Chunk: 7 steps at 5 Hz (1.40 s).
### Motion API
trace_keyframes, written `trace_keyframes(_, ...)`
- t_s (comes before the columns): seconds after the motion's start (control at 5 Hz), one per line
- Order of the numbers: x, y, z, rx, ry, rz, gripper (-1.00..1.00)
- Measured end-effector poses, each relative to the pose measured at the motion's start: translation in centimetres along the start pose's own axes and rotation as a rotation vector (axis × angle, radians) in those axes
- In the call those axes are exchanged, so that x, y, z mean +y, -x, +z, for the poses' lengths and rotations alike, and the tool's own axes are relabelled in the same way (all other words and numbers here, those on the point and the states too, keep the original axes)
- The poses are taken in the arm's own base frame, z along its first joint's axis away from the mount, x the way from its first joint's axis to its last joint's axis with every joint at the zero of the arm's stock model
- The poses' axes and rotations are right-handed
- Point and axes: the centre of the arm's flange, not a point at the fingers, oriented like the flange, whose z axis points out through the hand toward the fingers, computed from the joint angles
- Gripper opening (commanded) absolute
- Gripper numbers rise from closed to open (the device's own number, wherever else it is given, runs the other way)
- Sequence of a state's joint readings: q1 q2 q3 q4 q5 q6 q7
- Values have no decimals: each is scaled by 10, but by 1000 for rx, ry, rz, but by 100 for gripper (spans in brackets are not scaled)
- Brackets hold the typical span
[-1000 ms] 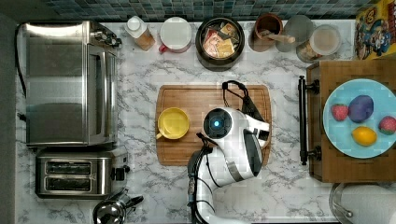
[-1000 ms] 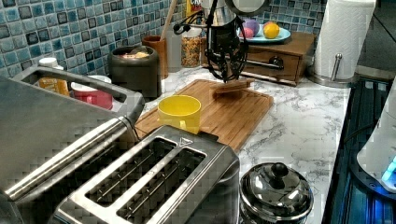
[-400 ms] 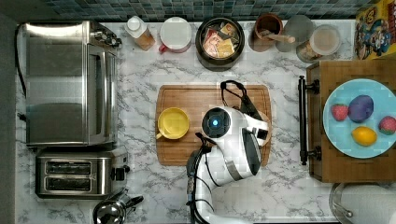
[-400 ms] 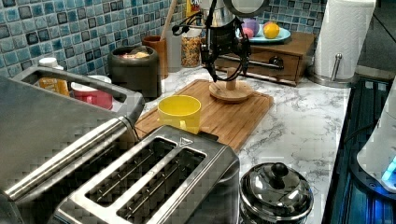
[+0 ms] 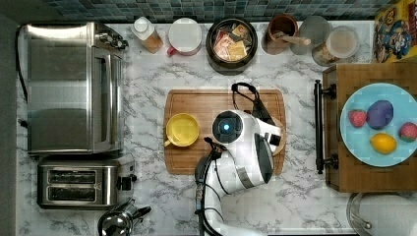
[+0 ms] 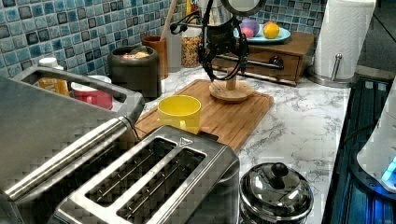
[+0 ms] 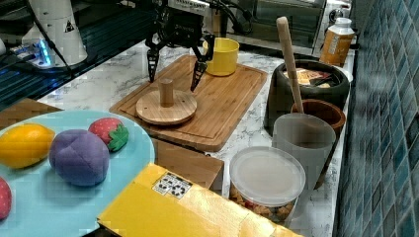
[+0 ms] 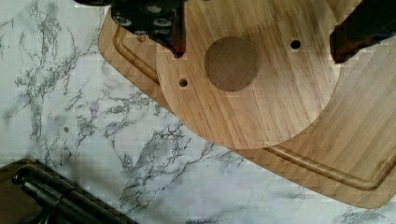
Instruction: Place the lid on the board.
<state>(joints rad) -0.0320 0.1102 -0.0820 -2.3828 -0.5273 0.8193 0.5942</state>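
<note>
One round wooden lid (image 7: 166, 106), a flat disc with an upright cylindrical knob, lies flat on the grooved, rounded-corner board (image 7: 225, 101) near the right view's left corner of it. Spread wide just above it, the gripper (image 7: 174, 65) holds nothing, a dark finger on either side of the knob and clear of it. Farther to the right view's right a smooth yellow cup (image 7: 223, 56) stands on the board, then a dark pot (image 7: 307, 89) on the veined marble counter (image 7: 96, 87).

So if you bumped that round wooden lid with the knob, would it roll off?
Probably not. The lid lies flat on the board, so it would likely slide rather than roll. It looks like stiff wood, unlikely to bend. Its upright knob should give the open tool an easy hold.
</note>
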Motion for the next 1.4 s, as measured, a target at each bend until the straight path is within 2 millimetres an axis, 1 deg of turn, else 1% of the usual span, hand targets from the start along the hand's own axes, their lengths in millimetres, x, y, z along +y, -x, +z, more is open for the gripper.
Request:
trace_keyframes(0.6, 3, -2, 5, 1, 20, -1, 100)
trace_keyframes(0.8, 3, -1, 6, -3, 28, -4, 100)
trace_keyframes(1.2, -4, 10, 8, -5, 30, -29, 100)
trace_keyframes(1.4, -3, 9, 9, -5, 30, -27, 100)
